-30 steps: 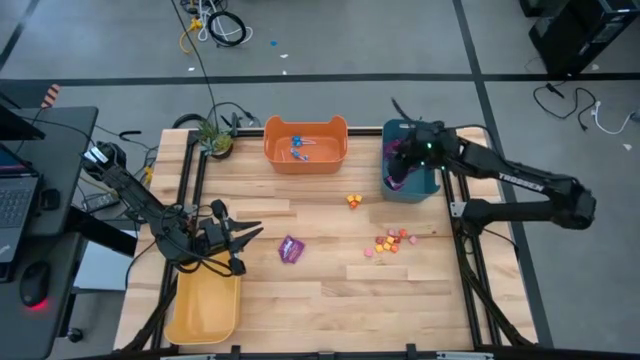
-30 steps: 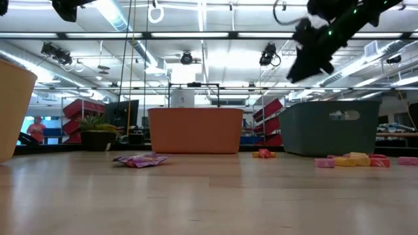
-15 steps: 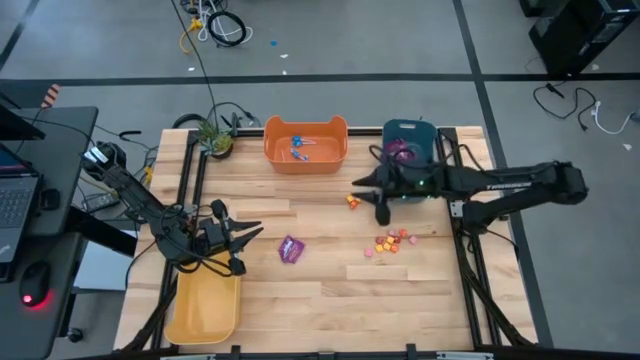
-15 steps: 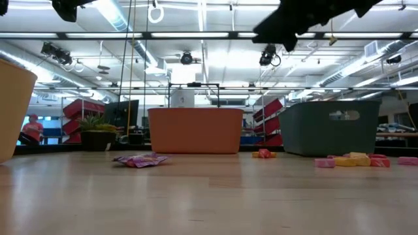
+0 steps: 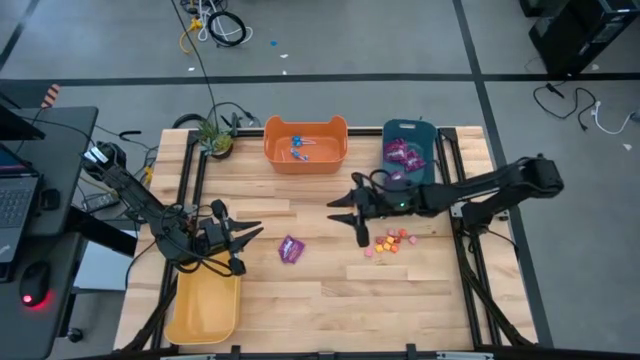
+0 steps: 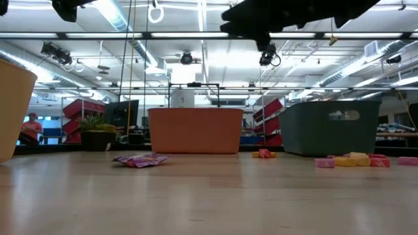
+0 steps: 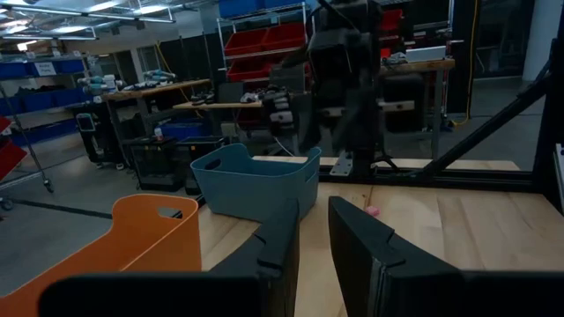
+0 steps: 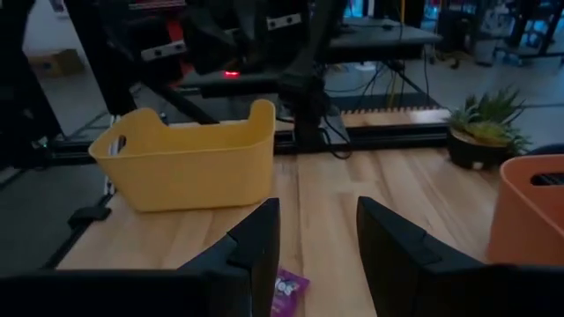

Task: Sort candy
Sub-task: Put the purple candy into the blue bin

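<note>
Right gripper [image 5: 345, 212], fingers apart and empty, hangs mid-surface; the shiny purple flat candy packet [image 5: 291, 249] lies at its 8 o'clock. I'd drop straight down over it, then pinch. Left gripper [image 5: 250, 240] waits part-open.

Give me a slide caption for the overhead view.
Open right gripper above the wooden table, between a shiny purple candy packet and small orange-pink candies.

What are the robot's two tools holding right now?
Nothing. The right tool hangs open above the wooden table, between the small orange and pink sweets and the shiny purple packet. The left tool waits open over the yellow plastic bin.
</note>
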